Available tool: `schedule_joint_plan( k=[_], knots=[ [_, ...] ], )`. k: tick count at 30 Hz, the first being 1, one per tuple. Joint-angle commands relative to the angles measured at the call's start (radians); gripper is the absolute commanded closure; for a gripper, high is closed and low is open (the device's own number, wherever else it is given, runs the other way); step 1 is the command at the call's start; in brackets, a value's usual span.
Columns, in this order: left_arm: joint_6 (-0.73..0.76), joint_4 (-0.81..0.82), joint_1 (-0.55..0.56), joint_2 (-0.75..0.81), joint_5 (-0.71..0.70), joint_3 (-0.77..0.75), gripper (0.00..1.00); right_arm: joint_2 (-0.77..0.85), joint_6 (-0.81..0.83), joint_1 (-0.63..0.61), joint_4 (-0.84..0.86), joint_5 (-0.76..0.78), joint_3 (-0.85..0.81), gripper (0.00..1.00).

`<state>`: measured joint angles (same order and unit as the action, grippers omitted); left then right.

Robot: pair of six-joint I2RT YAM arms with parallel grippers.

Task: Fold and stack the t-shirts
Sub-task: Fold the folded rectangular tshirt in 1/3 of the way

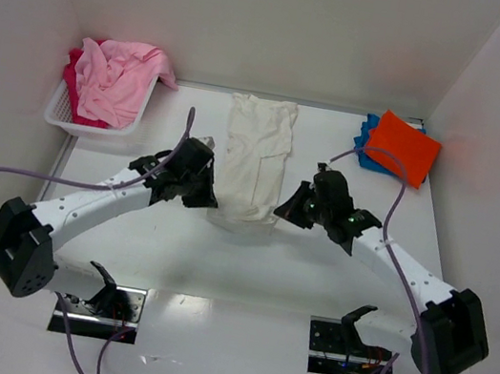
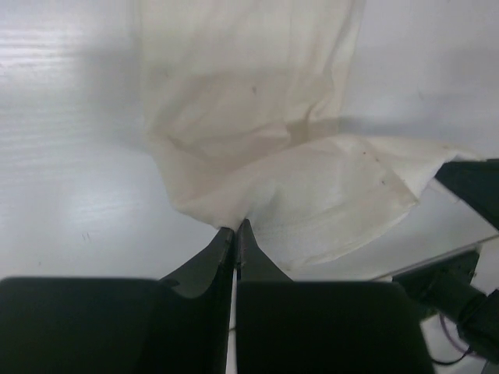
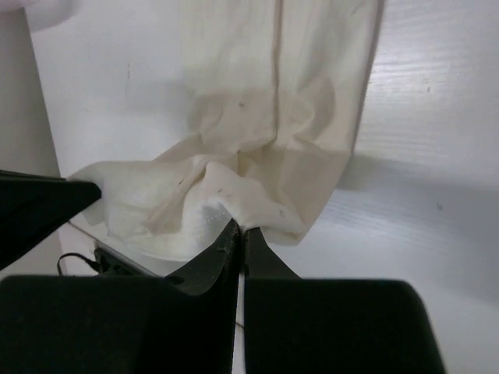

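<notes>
The cream-white t-shirt [image 1: 256, 154] lies at the centre of the bench [image 1: 243, 283] as a long narrow strip running from the far side toward the arm bases. Its far part rests flat. Its near end is raised and curled between the two arms. The left arm [image 1: 92, 203] extends from its base at the near left, angled forward and inward, with the wrist turned toward the near left corner of the strip. The left fingers [image 2: 230, 238] are pressed together, with the cloth edge clamped between their tips. The right arm [image 1: 401, 262] mirrors this pose from the near right, reaching forward and inward to the near right corner. The right fingers [image 3: 234, 234] are likewise pressed together on the hem, and the fabric bunches in folds just above the tips. In each wrist view the opposite arm appears as a dark shape at the frame edge, close to the lifted hem. At the far left a white slotted basket [image 1: 61, 118] holds the pink t-shirt [image 1: 119, 77] on top of the red-magenta t-shirt [image 1: 74, 86]. At the far right the orange t-shirt [image 1: 402, 146] lies folded on the blue t-shirt [image 1: 367, 135], well apart from both arms.
</notes>
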<state>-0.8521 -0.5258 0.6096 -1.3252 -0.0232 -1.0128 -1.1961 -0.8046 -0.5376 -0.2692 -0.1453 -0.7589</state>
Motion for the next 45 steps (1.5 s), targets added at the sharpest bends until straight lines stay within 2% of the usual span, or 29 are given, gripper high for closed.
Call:
schedule_joint_plan(
  k=[1, 5, 15, 31, 37, 41, 43, 45],
  knots=[
    [0.11, 0.02, -0.056, -0.06, -0.023, -0.086, 1.0, -0.085, 0.081, 0.031, 0.052, -0.027, -0.091, 1.0],
    [0.174, 0.042, -0.112, -0.15, -0.047, -0.161, 1.0, -0.183, 0.111, 0.072, 0.077, -0.04, -0.189, 1.0],
    [0.267, 0.123, -0.205, -0.4, 0.056, -0.37, 1.0, -0.43, 0.196, 0.176, 0.087, -0.083, -0.446, 1.0],
    [0.338, 0.162, -0.3, -0.754, 0.198, -0.67, 0.99, -0.679, 0.197, 0.232, 0.148, -0.083, -0.591, 1.0],
    [0.338, 0.175, -0.315, -0.807, 0.204, -0.685, 0.82, -0.753, 0.206, 0.235, 0.179, -0.069, -0.647, 1.0],
    [0.338, 0.196, -0.347, -0.846, 0.215, -0.72, 0.66, -0.826, 0.209, 0.244, 0.189, -0.043, -0.715, 0.99],
    [0.338, 0.211, -0.356, -0.868, 0.223, -0.747, 0.57, -0.85, 0.213, 0.254, 0.205, -0.025, -0.724, 0.95],
    [0.341, 0.221, -0.366, -0.894, 0.265, -0.777, 0.52, -0.864, 0.202, 0.266, 0.217, -0.017, -0.735, 0.89]
  ],
)
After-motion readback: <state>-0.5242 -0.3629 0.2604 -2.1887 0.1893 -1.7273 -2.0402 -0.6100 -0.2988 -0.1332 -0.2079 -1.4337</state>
